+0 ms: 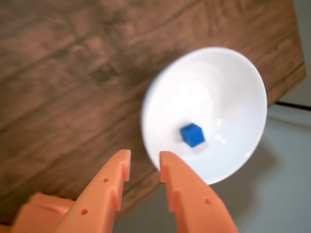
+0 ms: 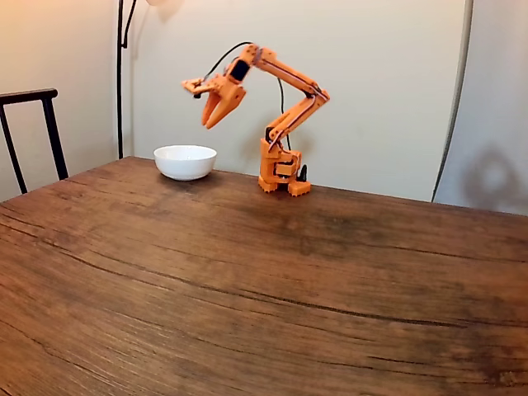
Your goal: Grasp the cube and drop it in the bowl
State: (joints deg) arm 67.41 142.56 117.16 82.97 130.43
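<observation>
Desk [image 2: 247, 280]: dark wood-grain top, carrying an orange arm [image 2: 285, 107] at its far edge. Bowl [image 1: 233, 87]: white, near the desk corner; cube [image 1: 192, 134], blue, lies inside it. Tool [image 1: 145, 156]: raised above the bowl, fingers narrowly parted, empty.

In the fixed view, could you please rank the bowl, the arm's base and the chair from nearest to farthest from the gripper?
Measured from the gripper:
1. The bowl, just below and slightly left.
2. The arm's base, lower right.
3. The chair, far left at the table's edge.
</observation>
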